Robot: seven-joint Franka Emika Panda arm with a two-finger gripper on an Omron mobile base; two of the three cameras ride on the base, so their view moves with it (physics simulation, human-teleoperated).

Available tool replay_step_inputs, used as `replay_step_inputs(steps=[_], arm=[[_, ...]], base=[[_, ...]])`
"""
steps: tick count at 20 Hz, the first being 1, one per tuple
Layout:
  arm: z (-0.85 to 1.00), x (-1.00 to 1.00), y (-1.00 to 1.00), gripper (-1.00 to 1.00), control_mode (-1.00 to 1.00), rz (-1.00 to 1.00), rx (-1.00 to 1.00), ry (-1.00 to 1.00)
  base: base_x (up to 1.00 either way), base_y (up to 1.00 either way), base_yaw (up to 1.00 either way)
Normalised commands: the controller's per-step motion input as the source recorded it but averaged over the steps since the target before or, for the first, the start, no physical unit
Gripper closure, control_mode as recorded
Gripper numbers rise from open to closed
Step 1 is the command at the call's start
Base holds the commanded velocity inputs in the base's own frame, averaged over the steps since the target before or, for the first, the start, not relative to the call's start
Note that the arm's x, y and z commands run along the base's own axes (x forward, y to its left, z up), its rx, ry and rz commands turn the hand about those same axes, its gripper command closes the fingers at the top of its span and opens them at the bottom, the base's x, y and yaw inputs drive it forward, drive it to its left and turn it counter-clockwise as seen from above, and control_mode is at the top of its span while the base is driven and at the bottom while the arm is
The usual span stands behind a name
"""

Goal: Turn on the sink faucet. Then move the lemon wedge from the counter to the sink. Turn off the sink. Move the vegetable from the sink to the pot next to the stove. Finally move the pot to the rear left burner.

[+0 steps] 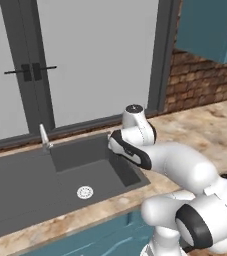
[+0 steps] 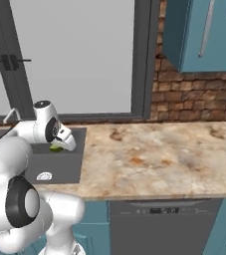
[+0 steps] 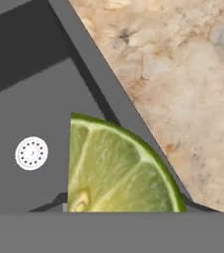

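The gripper (image 2: 59,145) grasps the lemon wedge (image 3: 116,168) and hangs above the sink (image 1: 30,185), over the basin's edge nearest the counter (image 2: 154,154), with the round drain (image 3: 31,153) below.

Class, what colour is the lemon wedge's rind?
Green, around pale yellow-green flesh; the lemon wedge shows best in the hand view.

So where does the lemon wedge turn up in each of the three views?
Left base view: I can't make it out; the arm stands over the sink's right end.
Right base view: lemon wedge, a small yellow-green bit under the hand, above the sink.
Hand view: large, bottom centre, over the basin.
Shared landmark: the round silver drain.
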Motion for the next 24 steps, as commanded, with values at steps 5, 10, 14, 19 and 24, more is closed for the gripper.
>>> replay_step_inputs(steps=[5,10,14,19,24], arm=[[0.00,0.00,0.00,1.00,1.00,0.00,0.00,0.00],[0.00,0.00,0.00,1.00,1.00,0.00,0.00,0.00],[0.00,0.00,0.00,1.00,1.00,0.00,0.00,0.00],[0.00,0.00,0.00,1.00,1.00,0.00,0.00,0.00],[0.00,0.00,0.00,1.00,1.00,0.00,0.00,0.00]], base=[[-0.09,-0.50,-0.35],[-0.01,-0.71,-0.34],[0.00,-0.75,-0.37],[0.00,-0.77,-0.38],[-0.01,-0.76,-0.39]])
